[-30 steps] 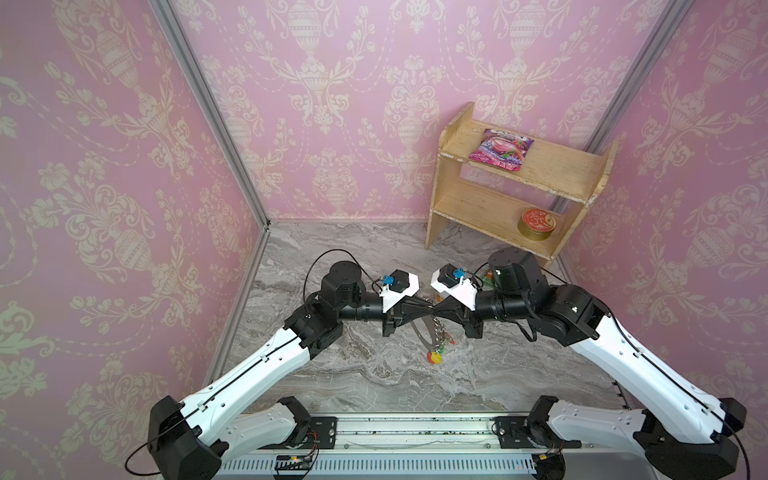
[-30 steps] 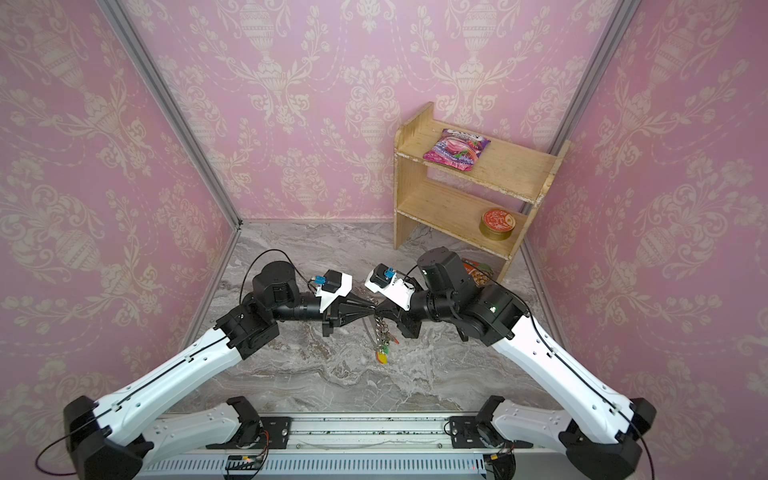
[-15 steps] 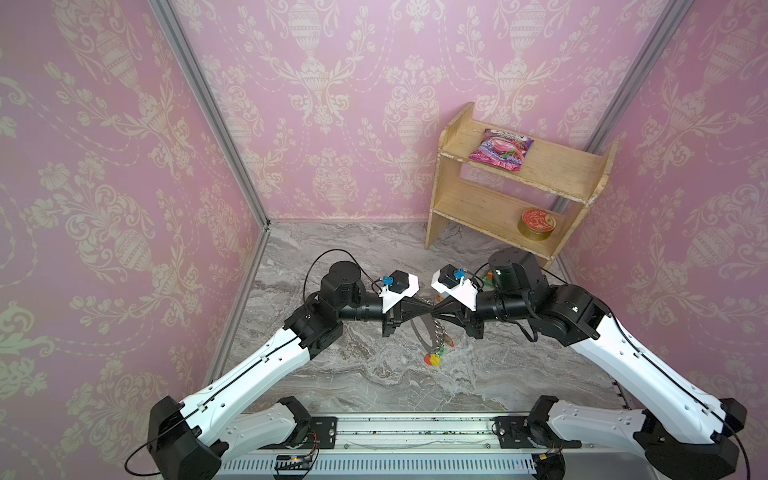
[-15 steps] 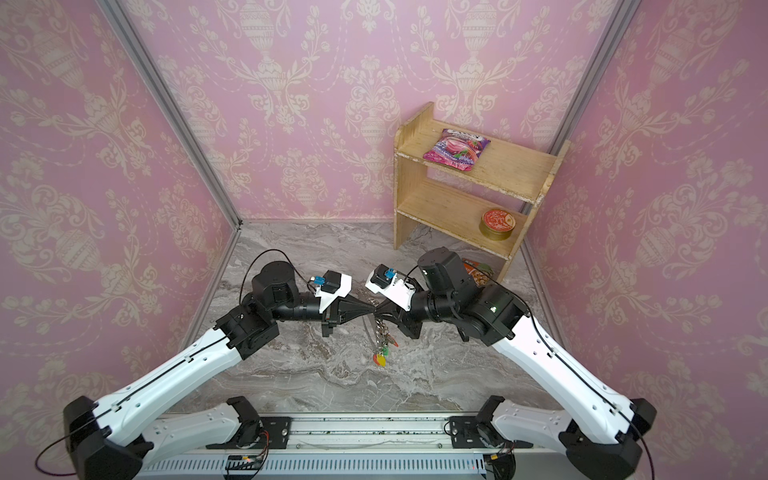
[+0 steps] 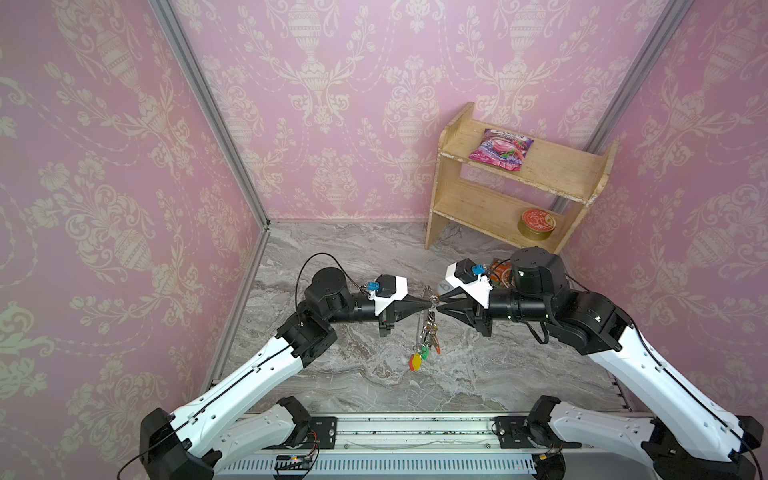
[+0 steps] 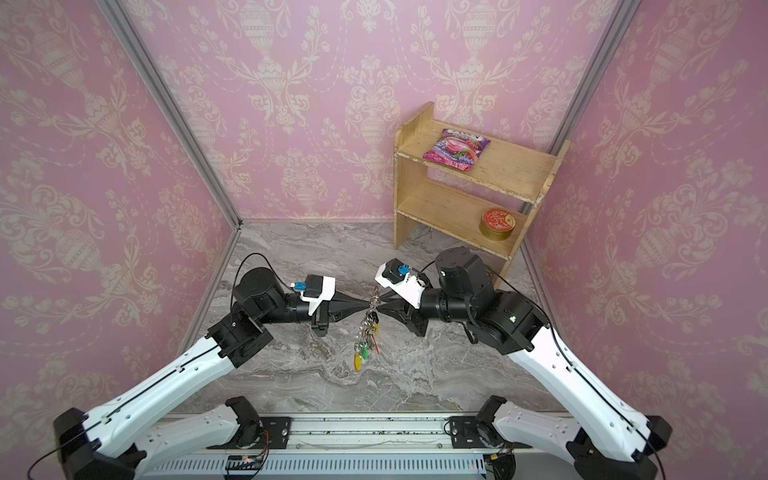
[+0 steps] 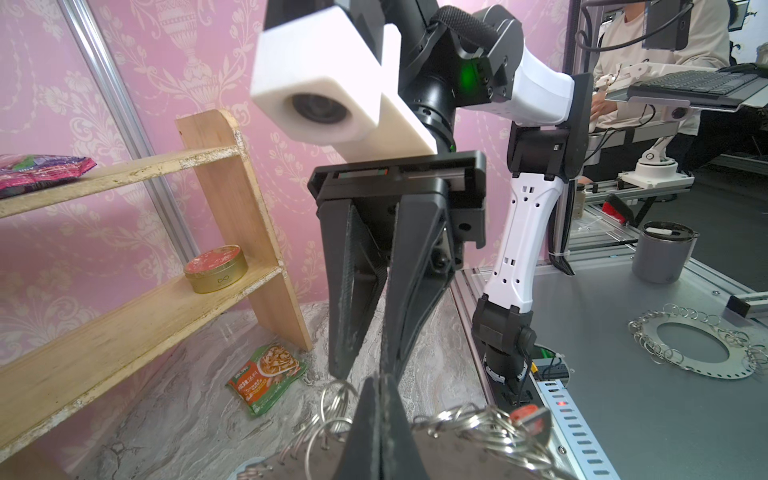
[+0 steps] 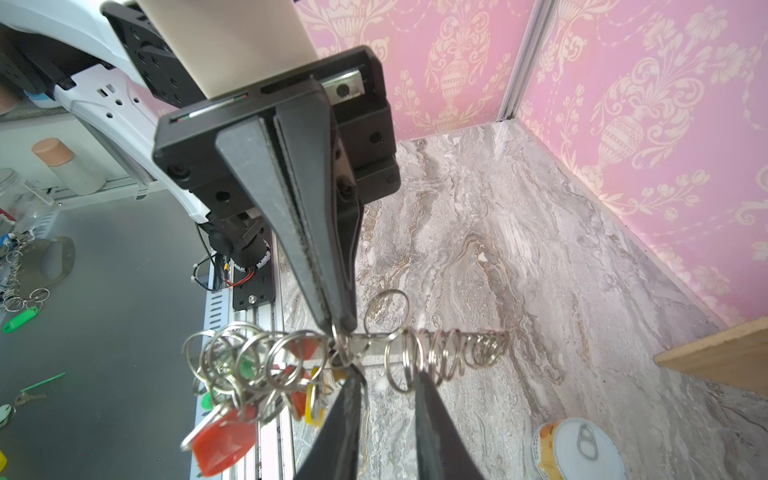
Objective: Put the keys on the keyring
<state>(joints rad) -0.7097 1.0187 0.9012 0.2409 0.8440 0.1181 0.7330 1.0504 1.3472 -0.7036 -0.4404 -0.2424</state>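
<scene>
Between the shut tips of the left tool [image 8: 338, 324] the keyring [image 8: 374, 345] hangs, steadied for threading. Just opposite, the right tool [image 8: 388, 374] stands slightly parted, gripping nothing; coloured tags discernible on the keyring.

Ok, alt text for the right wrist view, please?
The left gripper, shut, pinches the keyring, a metal strip crowded with split rings and red, yellow and green tags. The right gripper faces it, jaws apart beside the rings, above a grey marbled tabletop.
</scene>
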